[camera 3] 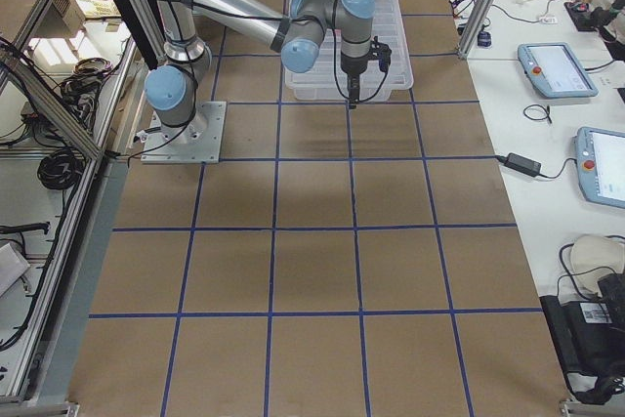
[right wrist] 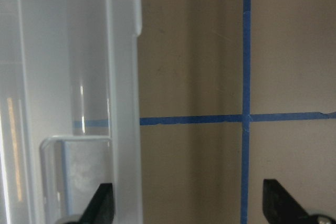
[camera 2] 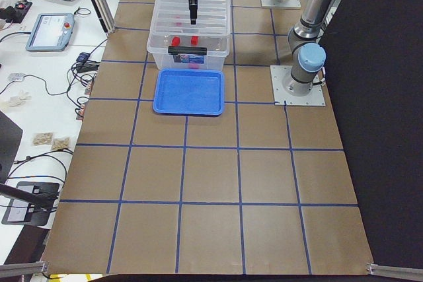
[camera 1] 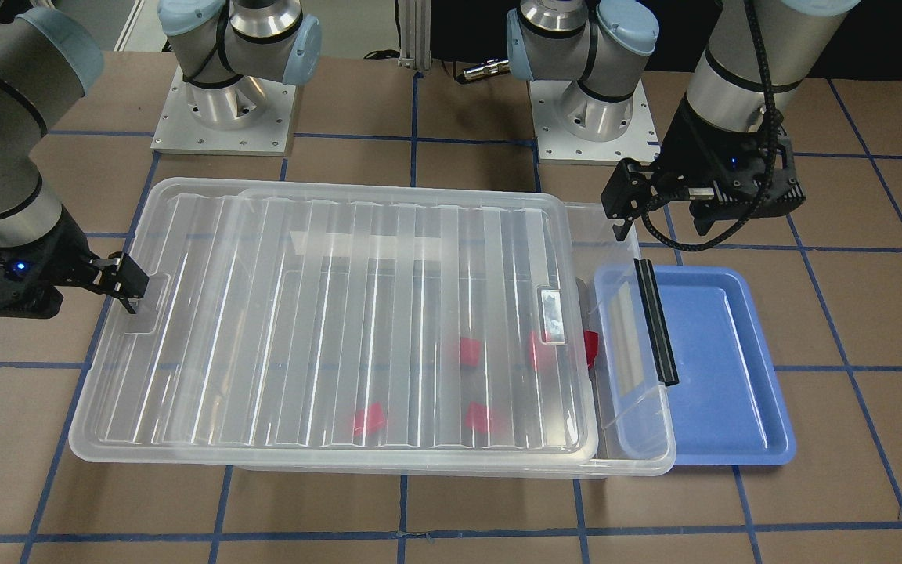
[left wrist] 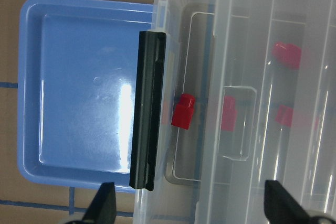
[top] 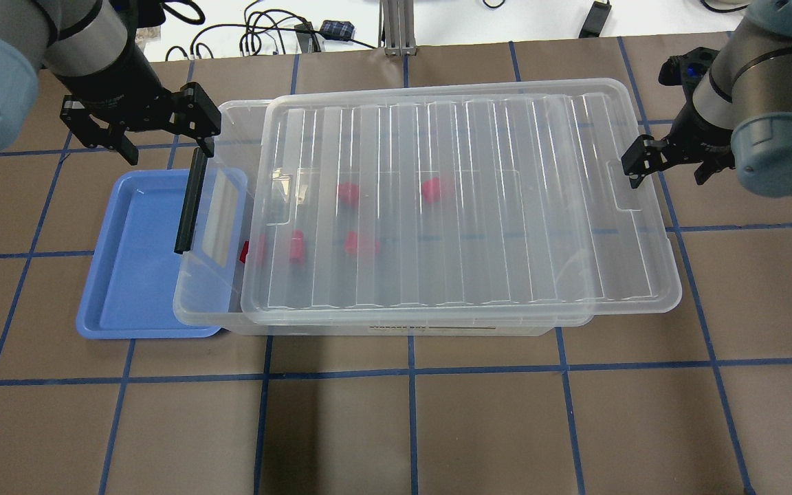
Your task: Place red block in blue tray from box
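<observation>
The clear box (top: 396, 324) lies across the table. Its ribbed lid (top: 465, 206) is shifted toward my right arm, so a gap stands open at the end with the black bar (top: 190, 203). Several red blocks show blurred through the lid. One red block (left wrist: 182, 111) sits uncovered in the gap, and it also shows in the overhead view (top: 245, 252). The empty blue tray (top: 131, 275) lies beside that end, partly under the box. My left gripper (top: 162, 137) is open and empty above the black bar. My right gripper (top: 667, 172) is open at the lid's far end, one finger over the rim.
The box rim (camera 1: 639, 439) overlaps the near edge of the blue tray (camera 1: 721, 352). Both arm bases stand behind the box. Brown table with a blue tape grid surrounds everything. Tablets and cables lie on a side bench beyond the table.
</observation>
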{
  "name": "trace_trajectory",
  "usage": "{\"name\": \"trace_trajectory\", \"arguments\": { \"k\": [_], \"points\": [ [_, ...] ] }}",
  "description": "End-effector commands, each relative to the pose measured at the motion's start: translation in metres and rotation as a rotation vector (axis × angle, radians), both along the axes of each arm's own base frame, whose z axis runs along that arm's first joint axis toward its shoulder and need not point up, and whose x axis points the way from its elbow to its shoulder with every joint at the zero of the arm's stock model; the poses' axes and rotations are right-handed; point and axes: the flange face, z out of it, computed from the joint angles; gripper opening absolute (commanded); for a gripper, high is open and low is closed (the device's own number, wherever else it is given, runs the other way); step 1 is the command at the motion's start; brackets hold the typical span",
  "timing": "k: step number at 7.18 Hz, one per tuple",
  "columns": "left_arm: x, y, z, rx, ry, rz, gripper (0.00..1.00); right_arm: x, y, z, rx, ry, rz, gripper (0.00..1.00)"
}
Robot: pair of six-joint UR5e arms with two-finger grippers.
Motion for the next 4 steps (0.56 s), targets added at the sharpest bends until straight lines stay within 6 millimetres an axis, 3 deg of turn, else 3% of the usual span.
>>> {"name": "trace_trajectory", "arguments": {
  "k": [1, 4],
  "points": [
    [0.000, 0.007, 0.005, 0.010, -0.001, 0.000, 1.00, -0.032, 0.002, 0.000, 0.003, 0.002, 0.018, 1.00],
    [0.000, 0.012, 0.004, 0.024, -0.005, 0.000, 1.00, -0.070, 0.006, 0.001, 0.007, 0.008, 0.030, 1.00]
  ]
}}
